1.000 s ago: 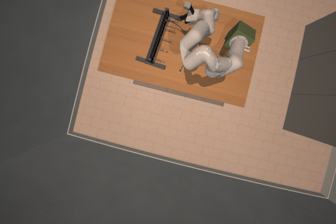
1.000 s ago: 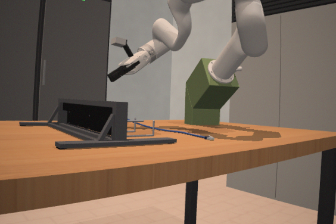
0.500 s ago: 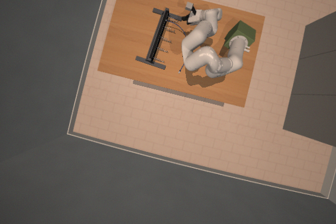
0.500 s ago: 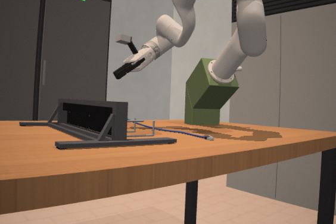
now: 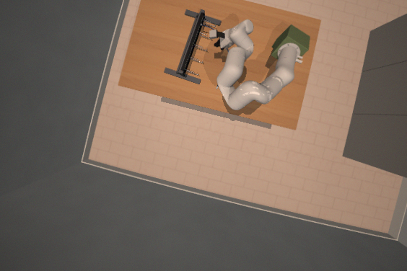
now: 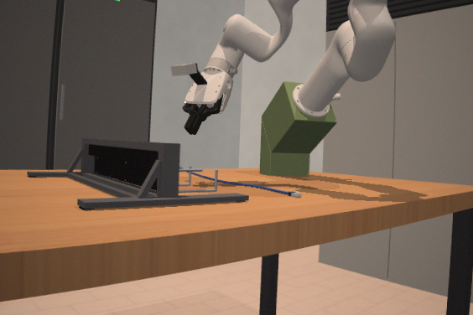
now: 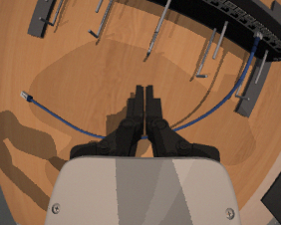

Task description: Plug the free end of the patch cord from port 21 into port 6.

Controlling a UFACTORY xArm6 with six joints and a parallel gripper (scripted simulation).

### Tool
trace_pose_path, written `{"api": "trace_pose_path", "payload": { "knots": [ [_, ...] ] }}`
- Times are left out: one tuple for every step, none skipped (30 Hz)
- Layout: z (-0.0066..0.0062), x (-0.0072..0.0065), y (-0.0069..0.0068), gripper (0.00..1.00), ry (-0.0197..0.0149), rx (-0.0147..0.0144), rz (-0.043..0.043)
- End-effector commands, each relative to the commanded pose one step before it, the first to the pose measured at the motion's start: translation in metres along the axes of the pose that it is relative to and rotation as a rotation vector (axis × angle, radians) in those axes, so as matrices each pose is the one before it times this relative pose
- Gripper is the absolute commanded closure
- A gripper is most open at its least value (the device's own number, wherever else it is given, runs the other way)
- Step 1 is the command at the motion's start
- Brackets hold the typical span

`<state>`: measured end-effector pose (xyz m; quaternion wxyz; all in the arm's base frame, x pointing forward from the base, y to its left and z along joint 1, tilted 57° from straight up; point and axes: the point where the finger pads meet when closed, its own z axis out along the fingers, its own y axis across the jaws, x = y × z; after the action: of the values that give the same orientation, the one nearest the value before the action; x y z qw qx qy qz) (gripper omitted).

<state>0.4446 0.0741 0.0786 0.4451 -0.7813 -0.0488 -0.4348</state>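
Your hand (image 5: 217, 43) (image 6: 191, 130) (image 7: 144, 96) is clenched on nothing above the worktop (image 5: 159, 17) (image 6: 293, 221) (image 7: 75, 65). The cord's free plug (image 6: 296, 194) (image 7: 25, 95) lies there, away from the rack (image 5: 191, 42) (image 6: 169, 171) (image 7: 234, 25); you're probably approaching it, so open, then descend over it.

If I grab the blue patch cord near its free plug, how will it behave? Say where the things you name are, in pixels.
The blue patch cord (image 6: 252, 185) (image 7: 221, 107) will probably flex and trail, since it lies in a broad curve. Its far end sits in the rack (image 6: 169, 171) (image 7: 219, 31), so pulling far would likely tug there. The small free plug (image 6: 296, 194) (image 7: 24, 95) looks rigid but may swivel.
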Motion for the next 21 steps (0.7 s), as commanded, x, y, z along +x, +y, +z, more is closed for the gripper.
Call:
{"api": "trace_pose_path", "payload": {
  "knots": [
    [0.01429, -0.00132, -0.04065, 1.0, -0.11118, 0.05267, -0.10474],
    [0.0032, 0.00018, -0.00939, 1.0, -0.02448, 0.01338, -0.02847],
    [0.00315, 0.00043, -0.00948, 1.0, -0.02448, 0.01331, -0.0296],
    [0.00308, 0.0007, -0.00955, 1.0, -0.02441, 0.0132, -0.03074],
    [0.00296, 0.00098, -0.0095, 1.0, -0.024, 0.0129, -0.03152],
    [0.00278, 0.00124, -0.00923, 1.0, -0.02306, 0.01231, -0.03163],
    [0.00262, 0.0015, -0.00902, 1.0, -0.02227, 0.01181, -0.03191],
    [0.00248, 0.00178, -0.00893, 1.0, -0.02176, 0.01145, -0.03263],
    [0.00233, 0.00207, -0.00881, 1.0, -0.02116, 0.01103, -0.03323],
    [0.0, 0.0, 0.0, 1.0, 0.0, 0.0, 0.0],
    [0.0, 0.0, 0.0, 1.0, 0.0, 0.0, 0.0],
    [0.00427, 0.00483, -0.0179, 1.0, -0.04174, 0.02145, -0.07069],
    [0.00262, 0.00434, -0.01226, 1.0, -0.02783, 0.01397, -0.05166],
    [0.00086, 0.00181, -0.00431, 1.0, -0.00968, 0.00478, -0.01897],
    [0.00119, 0.00283, -0.00639, 1.0, -0.01412, 0.00689, -0.02876],
    [0.00136, 0.00394, -0.00816, 1.0, -0.01765, 0.00846, -0.03795],
    [0.00118, 0.00438, -0.00817, 1.0, -0.01723, 0.00806, -0.03957],
    [0.00091, 0.00445, -0.00749, 1.0, -0.01538, 0.00698, -0.03781],
    [0.00068, 0.00461, -0.00704, 1.0, -0.01407, 0.00617, -0.03708],
    [0.00048, 0.00491, -0.00686, 1.0, -0.01329, 0.00558, -0.03766],
    [0.00028, 0.00525, -0.00669, 1.0, -0.01253, 0.00499, -0.03841]
  ]
}}
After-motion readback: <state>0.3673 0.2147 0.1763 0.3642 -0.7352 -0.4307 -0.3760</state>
